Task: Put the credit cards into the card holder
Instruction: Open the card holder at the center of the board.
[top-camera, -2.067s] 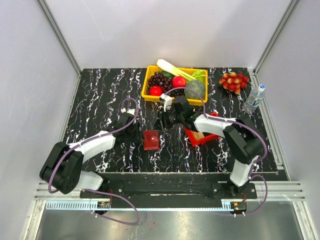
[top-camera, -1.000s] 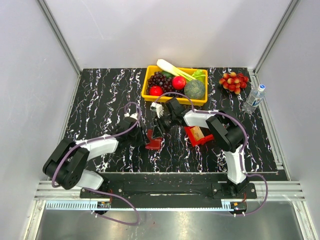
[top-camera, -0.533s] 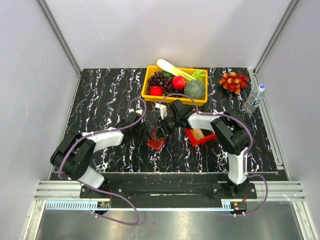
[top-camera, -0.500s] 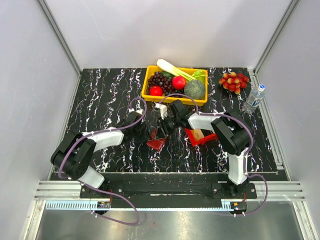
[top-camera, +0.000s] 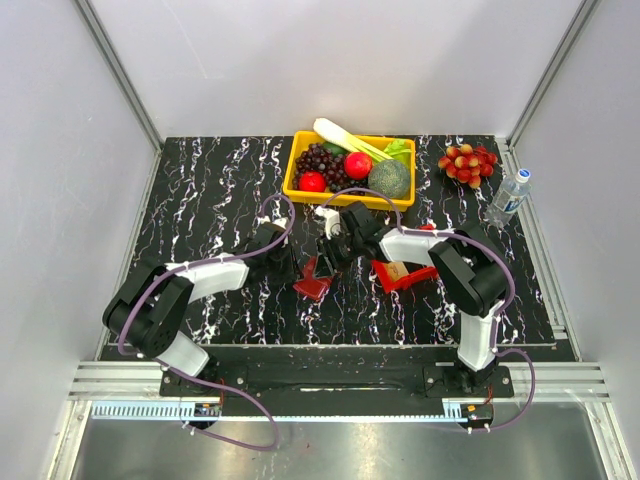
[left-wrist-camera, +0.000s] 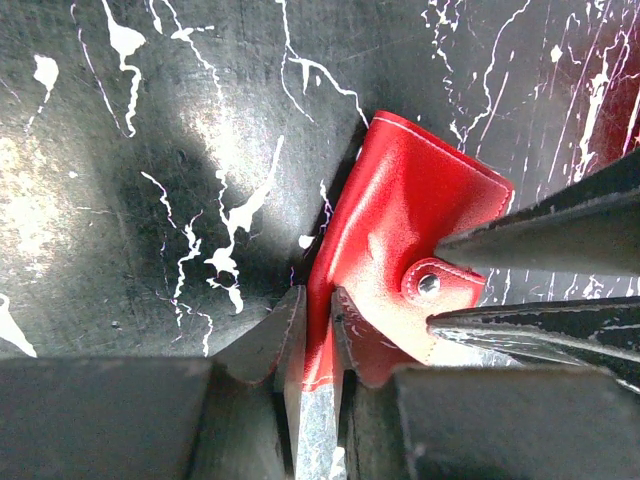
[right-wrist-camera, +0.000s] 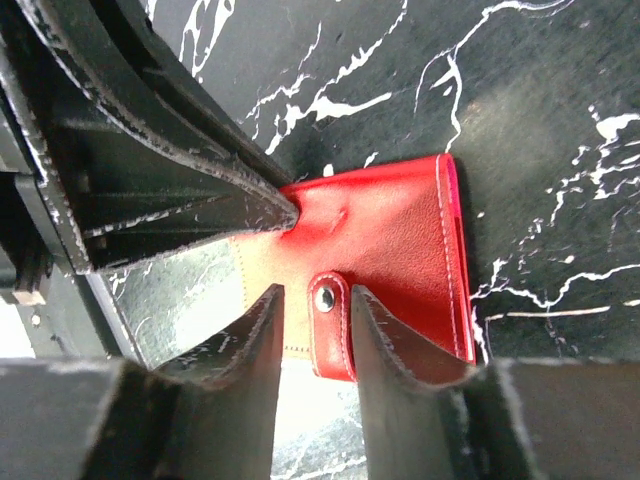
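The dark red card holder (top-camera: 314, 281) lies tilted on the black marble table between both grippers. In the left wrist view my left gripper (left-wrist-camera: 318, 322) is shut on one edge of the card holder (left-wrist-camera: 410, 215), with its red side showing between the fingers. My right gripper (right-wrist-camera: 312, 318) is open, its fingers either side of the holder's snap strap (right-wrist-camera: 331, 330), with a small gap on one side. A tan credit card (top-camera: 398, 270) lies in the bright red tray (top-camera: 418, 277). The other cards cannot be made out.
A yellow bin (top-camera: 296, 170) of fruit and vegetables stands at the back centre. A bunch of red grapes (top-camera: 467, 162) and a water bottle (top-camera: 508, 197) are at the back right. The red tray sits just right of the right gripper.
Over two seconds both grippers have closed in on the card holder. The left gripper has taken hold of its edge and tipped it up. In the last half second almost nothing has moved.
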